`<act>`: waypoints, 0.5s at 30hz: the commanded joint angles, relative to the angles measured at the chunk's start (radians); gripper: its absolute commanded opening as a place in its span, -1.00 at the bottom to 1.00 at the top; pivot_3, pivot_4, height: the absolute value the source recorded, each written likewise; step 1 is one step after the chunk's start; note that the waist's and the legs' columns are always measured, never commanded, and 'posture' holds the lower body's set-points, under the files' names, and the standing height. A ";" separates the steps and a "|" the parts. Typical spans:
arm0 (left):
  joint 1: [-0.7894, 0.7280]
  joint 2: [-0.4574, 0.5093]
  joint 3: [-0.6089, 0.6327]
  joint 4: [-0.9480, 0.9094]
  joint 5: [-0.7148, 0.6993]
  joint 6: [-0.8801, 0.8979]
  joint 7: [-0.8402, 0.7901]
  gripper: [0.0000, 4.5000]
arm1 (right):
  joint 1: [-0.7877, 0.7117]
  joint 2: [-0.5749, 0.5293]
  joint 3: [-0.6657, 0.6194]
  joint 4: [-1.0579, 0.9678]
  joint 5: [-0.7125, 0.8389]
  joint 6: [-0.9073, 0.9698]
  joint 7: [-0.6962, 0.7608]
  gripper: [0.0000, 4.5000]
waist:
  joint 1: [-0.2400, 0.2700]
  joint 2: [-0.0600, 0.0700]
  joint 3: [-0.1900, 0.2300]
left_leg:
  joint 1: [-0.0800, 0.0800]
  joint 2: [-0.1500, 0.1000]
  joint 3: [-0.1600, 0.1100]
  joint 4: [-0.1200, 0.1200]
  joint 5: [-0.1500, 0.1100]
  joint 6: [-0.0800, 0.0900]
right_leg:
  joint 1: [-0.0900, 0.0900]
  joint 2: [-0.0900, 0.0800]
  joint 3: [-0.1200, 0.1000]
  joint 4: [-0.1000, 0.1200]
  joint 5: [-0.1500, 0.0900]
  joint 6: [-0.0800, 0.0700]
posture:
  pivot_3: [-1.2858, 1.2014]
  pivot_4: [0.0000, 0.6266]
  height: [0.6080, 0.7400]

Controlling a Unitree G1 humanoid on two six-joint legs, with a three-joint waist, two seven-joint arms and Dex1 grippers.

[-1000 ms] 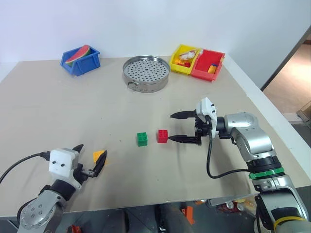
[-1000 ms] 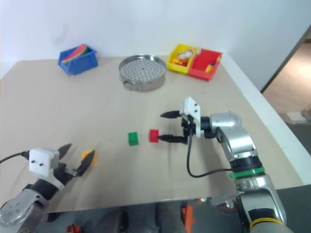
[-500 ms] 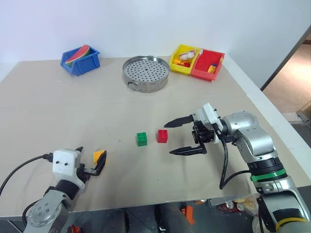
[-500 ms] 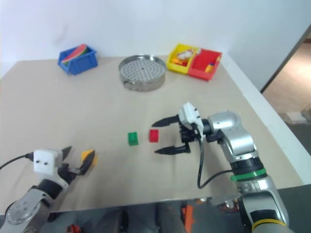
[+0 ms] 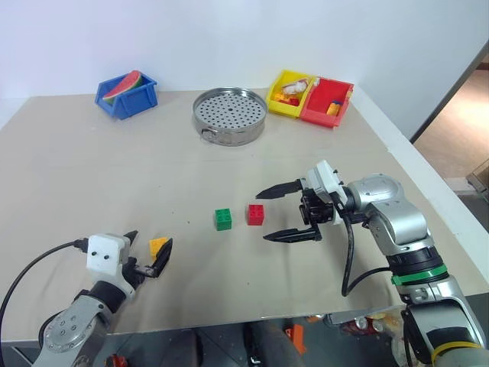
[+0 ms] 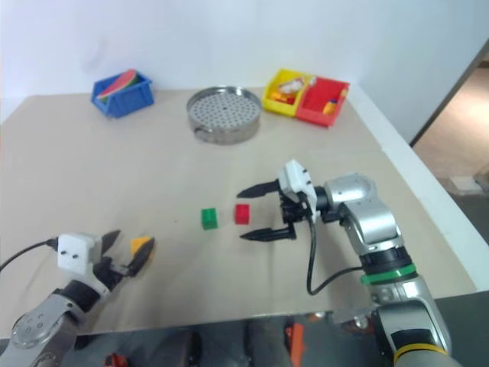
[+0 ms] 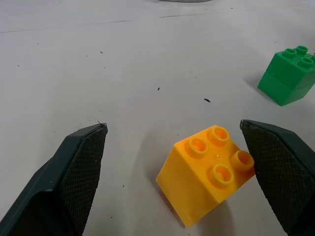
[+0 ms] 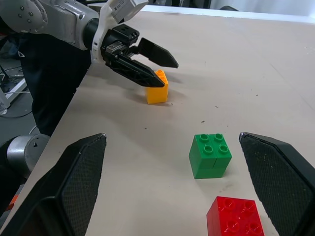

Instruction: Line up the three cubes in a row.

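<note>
- Green cube (image 5: 223, 219) and red cube (image 5: 256, 214) sit side by side, already aligned.
- Yellow-orange cube (image 5: 157, 245) lies well left of the green cube, unplaced, between the left gripper's (image 5: 148, 253) spread fingers.
- Right gripper (image 5: 284, 212), fingers apart, hovers just right of the red cube.

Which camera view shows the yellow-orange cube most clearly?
The left wrist view: the yellow-orange cube sits large between the open left gripper fingers, studs visible. The eye views show it small; the right wrist view shows it farther away.

Green cube (image 5: 223, 219), red cube (image 5: 256, 214), yellow-orange cube (image 7: 208, 172). Silver perforated steamer tray (image 5: 229, 115) at twelve o'clock; blue bin (image 5: 127, 95) at eleven; yellow bin (image 5: 289, 93) and red bin (image 5: 327, 102) at one.
</note>
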 commanded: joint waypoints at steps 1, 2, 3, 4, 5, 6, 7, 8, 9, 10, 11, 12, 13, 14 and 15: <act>0.017 0.002 0.015 0.002 0.004 -0.034 0.002 0.98 | -0.015 -0.008 -0.009 -0.030 0.003 0.006 -0.006 1.00 | 0.000 0.000 0.000 | 0.000 0.000 0.000 0.000 0.000 0.000 | 0.000 0.000 0.000 0.000 0.000 0.000 | 0.03 -0.52 1.00; 0.019 -0.003 0.018 0.002 0.000 -0.040 0.004 0.98 | -0.015 -0.008 -0.008 -0.030 0.002 0.007 -0.007 1.00 | 0.000 0.000 0.000 | 0.000 0.000 0.000 0.000 0.000 0.000 | 0.000 0.000 0.000 0.000 0.000 0.000 | 0.03 -0.52 1.00; 0.022 -0.005 0.020 0.001 -0.003 -0.042 0.007 0.98 | -0.014 -0.007 -0.008 -0.030 0.002 0.008 -0.008 1.00 | 0.000 0.000 0.000 | 0.000 0.000 0.000 0.000 0.000 0.000 | 0.000 0.000 0.000 0.000 0.000 0.000 | 0.03 -0.52 1.00; 0.026 -0.007 0.022 -0.003 -0.003 -0.048 0.008 0.98 | -0.013 -0.007 -0.008 -0.031 0.002 0.009 -0.009 1.00 | 0.000 0.000 0.000 | 0.000 0.000 0.000 0.000 0.000 0.000 | 0.000 0.000 0.000 0.000 0.000 0.000 | 0.03 -0.52 1.00; 0.029 -0.008 0.025 -0.006 -0.005 -0.052 0.009 0.98 | -0.012 -0.007 -0.008 -0.030 0.001 0.009 -0.009 1.00 | 0.000 0.000 0.000 | 0.000 0.000 0.000 0.000 0.000 0.000 | 0.000 0.000 0.000 0.000 0.000 0.000 | 0.03 -0.52 1.00; 0.033 -0.007 0.027 -0.011 -0.010 -0.055 0.007 0.98 | -0.011 -0.007 -0.009 -0.030 0.001 0.009 -0.009 1.00 | 0.000 0.000 0.000 | 0.000 0.000 0.000 0.000 0.000 0.000 | 0.000 0.000 0.000 0.000 0.000 0.000 | 0.03 -0.52 1.00; 0.036 -0.007 0.030 -0.015 -0.015 -0.060 0.004 0.98 | -0.009 -0.008 -0.008 -0.030 0.000 0.008 -0.009 1.00 | 0.000 0.000 0.000 | 0.000 0.000 0.000 0.000 0.000 0.000 | 0.000 0.000 0.000 0.000 0.000 0.000 | 0.03 -0.52 1.00; 0.038 -0.008 0.032 -0.018 -0.020 -0.064 0.003 0.98 | -0.007 -0.009 -0.007 -0.029 -0.002 0.007 -0.007 1.00 | 0.000 0.000 0.000 | 0.000 0.000 0.000 0.000 0.000 0.000 | 0.000 0.000 0.000 0.000 0.000 0.000 | 0.03 -0.52 1.00; 0.038 -0.009 0.034 -0.020 -0.026 -0.071 -0.001 0.98 | -0.006 -0.009 -0.006 -0.027 -0.003 0.006 -0.007 1.00 | 0.000 0.000 0.000 | 0.000 0.000 0.000 0.000 0.000 0.000 | 0.000 0.000 0.000 0.000 0.000 0.000 | 0.03 -0.52 1.00; 0.039 -0.009 0.035 -0.022 -0.027 -0.075 -0.001 0.98 | -0.005 -0.009 -0.006 -0.025 -0.004 0.004 -0.006 1.00 | 0.000 0.000 0.000 | 0.000 0.000 0.000 0.000 0.000 0.000 | 0.000 0.000 0.000 0.000 0.000 0.000 | 0.03 -0.52 1.00; 0.040 -0.006 0.036 -0.024 -0.020 -0.082 0.001 0.98 | -0.004 -0.009 -0.006 -0.024 -0.005 0.001 -0.005 1.00 | 0.000 0.000 0.000 | 0.000 0.000 0.000 0.000 0.000 0.000 | 0.000 0.000 0.000 0.000 0.000 0.000 | 0.03 -0.52 1.00; 0.040 -0.004 0.037 -0.025 -0.016 -0.084 0.004 0.98 | -0.004 -0.008 -0.006 -0.022 -0.006 0.000 -0.004 1.00 | 0.000 0.000 0.000 | 0.000 0.000 0.000 0.000 0.000 0.000 | 0.000 0.000 0.000 0.000 0.000 0.000 | 0.03 -0.52 1.00; 0.041 0.002 0.037 -0.027 -0.009 -0.085 0.007 0.98 | -0.003 -0.008 -0.006 -0.021 -0.006 -0.002 -0.003 1.00 | 0.000 0.000 0.000 | 0.000 0.000 0.000 0.000 0.000 0.000 | 0.000 0.000 0.000 0.000 0.000 0.000 | 0.03 -0.52 1.00; 0.040 0.007 0.038 -0.029 -0.002 -0.086 0.009 0.98 | -0.003 -0.007 -0.005 -0.019 -0.006 -0.004 -0.003 1.00 | 0.000 0.000 0.000 | -0.001 0.000 0.000 0.000 0.000 0.000 | -0.001 0.000 0.000 0.000 0.000 0.000 | 0.03 -0.52 1.00; 0.040 0.010 0.038 -0.030 0.001 -0.086 0.009 0.98 | -0.003 -0.006 -0.005 -0.018 -0.007 -0.005 -0.002 1.00 | 0.000 0.000 0.000 | -0.001 0.000 0.000 0.000 0.000 0.000 | -0.001 0.000 0.000 0.000 0.000 0.000 | 0.03 -0.52 1.00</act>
